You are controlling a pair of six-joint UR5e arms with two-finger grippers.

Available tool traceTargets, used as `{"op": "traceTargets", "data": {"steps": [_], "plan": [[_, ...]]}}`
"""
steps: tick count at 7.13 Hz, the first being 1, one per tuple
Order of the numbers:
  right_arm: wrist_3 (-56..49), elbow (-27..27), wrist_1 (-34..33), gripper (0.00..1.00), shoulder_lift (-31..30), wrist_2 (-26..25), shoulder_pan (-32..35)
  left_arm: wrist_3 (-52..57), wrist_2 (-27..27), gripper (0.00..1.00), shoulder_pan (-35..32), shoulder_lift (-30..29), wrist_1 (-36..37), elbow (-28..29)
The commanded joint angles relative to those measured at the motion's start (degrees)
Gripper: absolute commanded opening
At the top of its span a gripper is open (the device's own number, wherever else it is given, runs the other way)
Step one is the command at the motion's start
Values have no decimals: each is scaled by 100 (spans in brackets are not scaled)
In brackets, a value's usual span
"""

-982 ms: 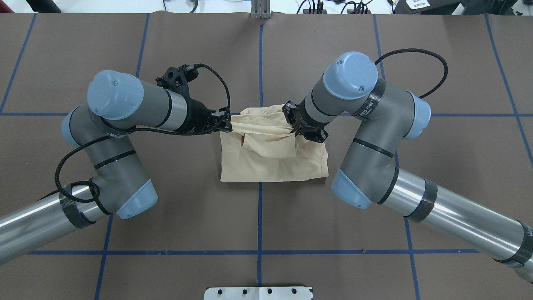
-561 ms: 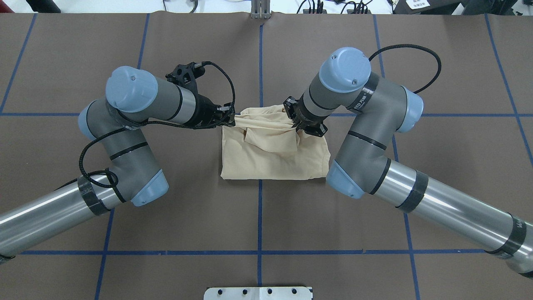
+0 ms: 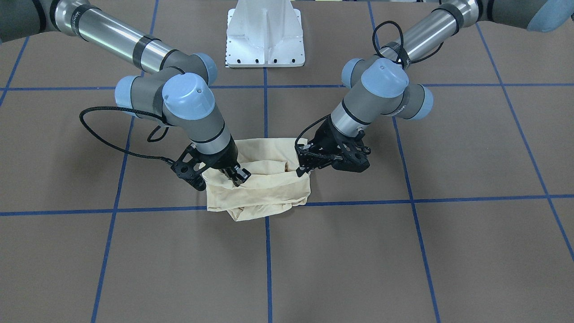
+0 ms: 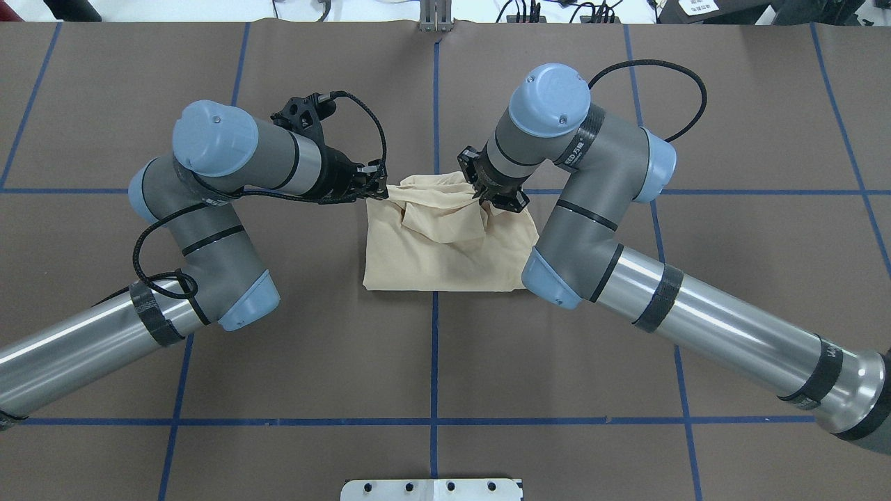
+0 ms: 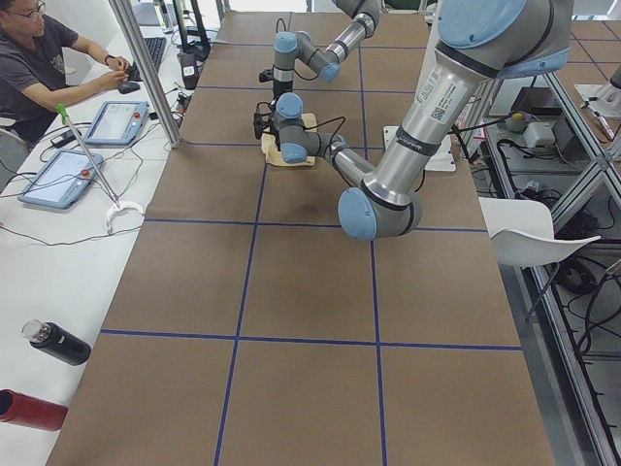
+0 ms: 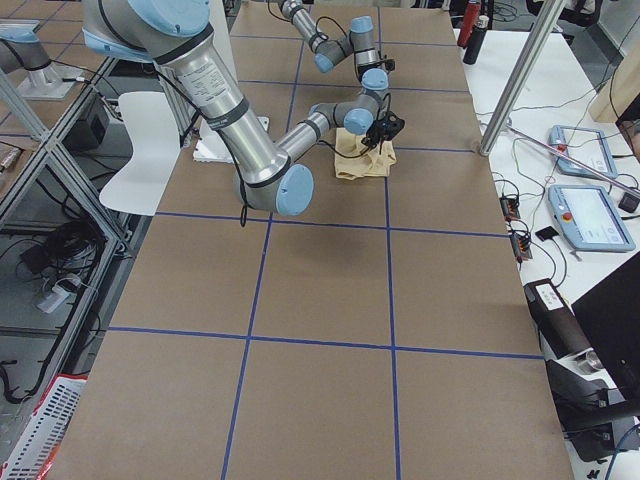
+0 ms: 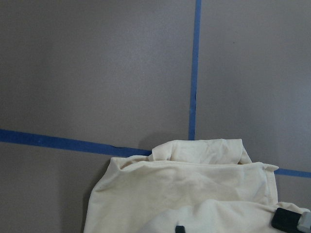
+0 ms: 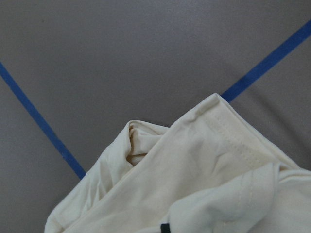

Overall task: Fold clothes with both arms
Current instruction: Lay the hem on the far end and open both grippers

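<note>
In the overhead view the T-shirt (image 4: 445, 254) lies on the desk (image 4: 731, 104) at the middle of the frame, across the vertical tape line (image 4: 434, 362), with its upper edge on the horizontal tape line (image 4: 766, 191). The left hand (image 4: 381, 191) meets the T-shirt's upper left corner from the frame's left. The right hand (image 4: 485, 198) sits on its upper edge, right of centre. The pedestal base (image 4: 431, 489) is at bottom centre, well apart from the T-shirt.
</note>
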Motion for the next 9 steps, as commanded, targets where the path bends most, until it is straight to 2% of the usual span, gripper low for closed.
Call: {"op": "traceTargets", "data": {"steps": [1,5,6,7,8,9], "plan": [[-9,-106,26,0,5,-9,62,19,6,0,-8,-79,-19,246],[-9,-150,26,0,102,-18,71,1,32,0,-8,-220,-28,362],[-9,-194,122,31,93,-18,71,10,24,0,1,-220,-28,353],[-9,-429,471,99,93,-52,71,19,23,39,-8,-220,-37,353],[-9,-510,544,100,85,-61,115,45,32,99,-8,-220,-46,327],[-131,-511,553,100,76,52,298,63,-3,100,-147,-211,-54,318]]}}
